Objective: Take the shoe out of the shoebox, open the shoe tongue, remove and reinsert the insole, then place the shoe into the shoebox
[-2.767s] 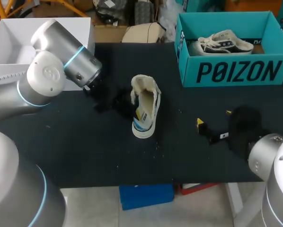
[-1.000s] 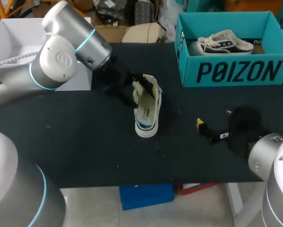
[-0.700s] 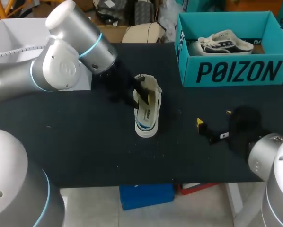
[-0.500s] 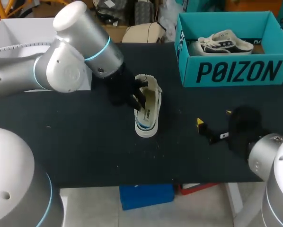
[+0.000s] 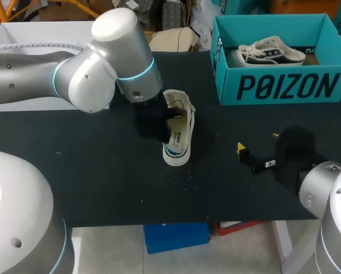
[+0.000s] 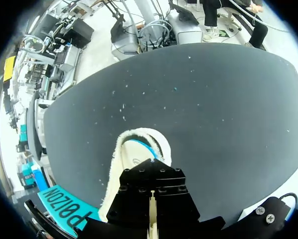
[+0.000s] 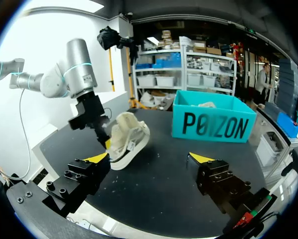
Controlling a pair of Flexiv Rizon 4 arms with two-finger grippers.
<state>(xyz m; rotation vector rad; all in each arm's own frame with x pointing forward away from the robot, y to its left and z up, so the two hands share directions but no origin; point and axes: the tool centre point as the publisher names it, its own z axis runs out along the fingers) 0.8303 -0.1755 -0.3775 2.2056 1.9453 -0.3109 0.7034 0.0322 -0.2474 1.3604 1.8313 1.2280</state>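
A white shoe (image 5: 179, 138) stands on its sole in the middle of the black table. My left gripper (image 5: 169, 117) is at the shoe's opening. Its fingers are shut on a thin pale edge there, seen in the left wrist view as a sliver in my left gripper (image 6: 152, 211); whether it is tongue, insole or collar I cannot tell. The shoe's toe (image 6: 135, 149) points away ahead of the fingers. My right gripper (image 5: 258, 142) rests open near the front right, apart from the shoe (image 7: 130, 138). The teal shoebox (image 5: 284, 87) stands at the back right.
A second white shoe (image 5: 268, 52) lies inside the teal shoebox (image 7: 214, 125). A white open box (image 5: 16, 34) sits at the back left, partly behind my left arm. Small pale crumbs dot the table in front of the shoe.
My left arm swung to the right over the shoe, and its gripper went from open to shut at the shoe's opening. The right arm kept still.
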